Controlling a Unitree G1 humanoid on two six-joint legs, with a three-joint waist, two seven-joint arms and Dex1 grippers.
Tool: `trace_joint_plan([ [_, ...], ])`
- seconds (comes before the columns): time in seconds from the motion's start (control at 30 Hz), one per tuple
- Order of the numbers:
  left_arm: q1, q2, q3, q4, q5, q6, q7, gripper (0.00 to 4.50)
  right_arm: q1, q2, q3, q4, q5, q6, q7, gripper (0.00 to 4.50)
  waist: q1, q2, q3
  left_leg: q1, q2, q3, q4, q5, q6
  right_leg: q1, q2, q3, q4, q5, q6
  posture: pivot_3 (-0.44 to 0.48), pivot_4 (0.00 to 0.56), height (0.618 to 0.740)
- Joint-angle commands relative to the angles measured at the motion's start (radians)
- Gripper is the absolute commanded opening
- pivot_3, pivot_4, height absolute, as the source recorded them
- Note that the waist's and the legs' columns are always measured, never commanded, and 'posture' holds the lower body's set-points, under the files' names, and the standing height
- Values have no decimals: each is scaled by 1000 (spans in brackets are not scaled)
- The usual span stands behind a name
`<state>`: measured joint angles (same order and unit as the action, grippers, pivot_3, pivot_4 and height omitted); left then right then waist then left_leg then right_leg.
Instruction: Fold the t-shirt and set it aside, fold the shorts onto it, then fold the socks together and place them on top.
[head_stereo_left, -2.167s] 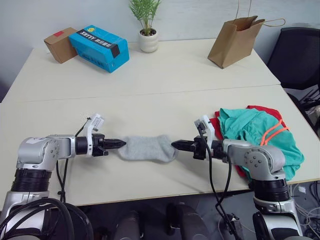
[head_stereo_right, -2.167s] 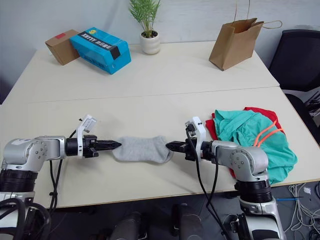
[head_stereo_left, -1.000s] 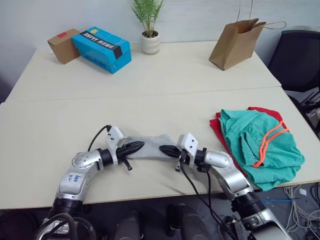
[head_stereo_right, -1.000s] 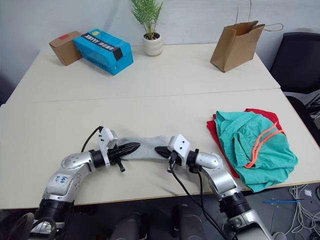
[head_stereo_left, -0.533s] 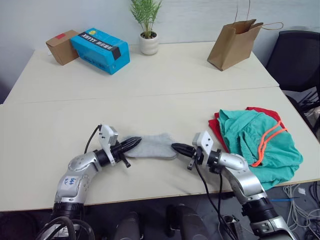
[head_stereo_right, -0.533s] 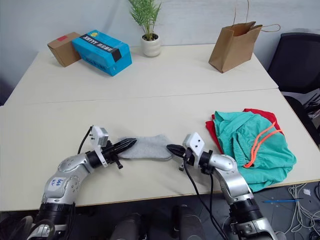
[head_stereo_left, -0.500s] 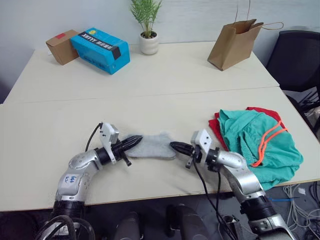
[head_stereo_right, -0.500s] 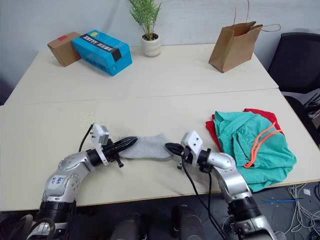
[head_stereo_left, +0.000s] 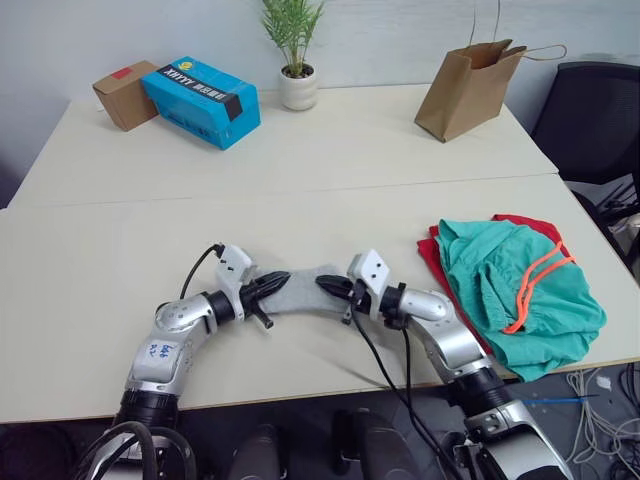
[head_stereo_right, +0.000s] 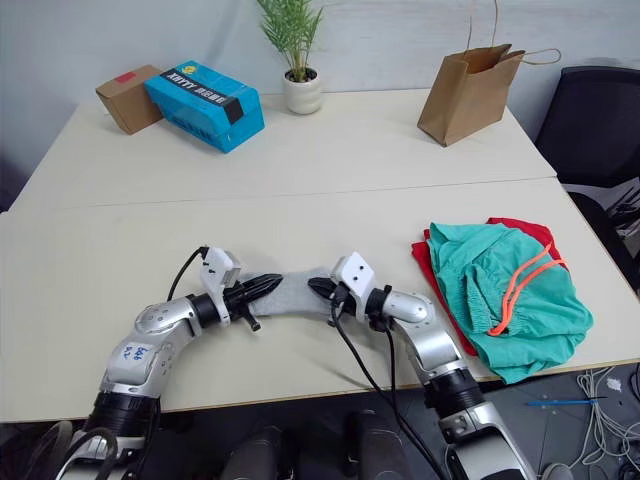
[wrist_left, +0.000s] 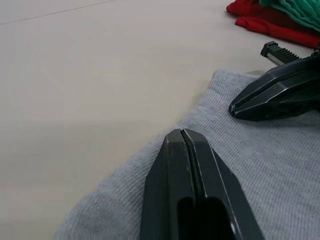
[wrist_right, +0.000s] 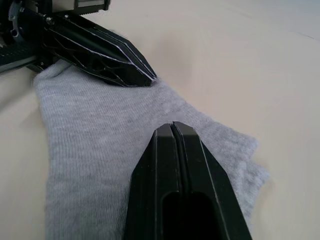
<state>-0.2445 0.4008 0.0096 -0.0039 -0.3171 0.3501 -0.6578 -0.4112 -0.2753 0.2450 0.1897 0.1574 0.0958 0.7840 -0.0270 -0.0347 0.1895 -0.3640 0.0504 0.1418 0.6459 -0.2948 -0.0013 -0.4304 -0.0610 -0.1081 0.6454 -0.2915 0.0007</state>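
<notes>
Grey socks (head_stereo_left: 300, 289) lie on the bench between both clenched end effectors, left (head_stereo_left: 283, 281) and right (head_stereo_left: 323, 283), tips resting on them; sock-folding step, next needs a grip on one end.

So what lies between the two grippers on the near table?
The grey socks span the gap between the left gripper and the right gripper. Both wrist views show each shut fingertip resting on the knit fabric.
</notes>
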Motion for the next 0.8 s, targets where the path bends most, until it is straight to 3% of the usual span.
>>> trace_joint_plan([
  [0.03,44,14,49,-39,-36,-25,-24,12,45,-43,-53,-18,22,34,10,0,0,0,0,0,0,0,0,0,0,0,0,0,0,0,0,0,150,740],
  [0.17,64,4,124,-118,-128,-52,-50,12,45,-45,-57,-105,96,17,91,0,1,0,0,-1,0,0,1,0,0,-1,0,0,0,0,0,0,150,740],
  [0.3,93,62,229,-207,-264,66,-62,183,-5,-29,-30,-131,96,23,128,0,-5,0,1,-5,0,0,0,0,0,-5,0,0,0,0,0,0,150,740],
  [0.4,117,140,306,-215,-337,176,-67,873,-50,-7,-10,-83,65,23,120,0,-8,0,1,-5,0,0,0,1,-1,-6,1,0,1,0,0,0,150,740],
  [0.57,151,327,369,-169,-378,359,-102,2538,-109,-6,57,22,-32,17,122,0,-3,0,1,-7,0,0,0,1,-2,-8,1,0,1,0,0,0,150,740],
  [0.7,91,432,394,-110,-485,622,-101,3769,-127,6,73,41,-35,40,136,0,-1,0,1,-8,0,1,0,1,-2,-9,-1,1,1,0,0,0,150,740],
  [0.77,45,479,351,-98,-522,770,-104,4428,-120,0,87,43,-44,38,153,0,-3,0,1,-8,0,0,0,1,-2,-9,-1,1,0,0,0,0,150,740],
  [0.8,4,470,341,-80,-532,813,-84,4475,-117,-3,92,45,-49,38,159,0,-2,0,1,-8,0,0,0,1,-2,-9,-1,1,0,0,0,0,150,740],
])
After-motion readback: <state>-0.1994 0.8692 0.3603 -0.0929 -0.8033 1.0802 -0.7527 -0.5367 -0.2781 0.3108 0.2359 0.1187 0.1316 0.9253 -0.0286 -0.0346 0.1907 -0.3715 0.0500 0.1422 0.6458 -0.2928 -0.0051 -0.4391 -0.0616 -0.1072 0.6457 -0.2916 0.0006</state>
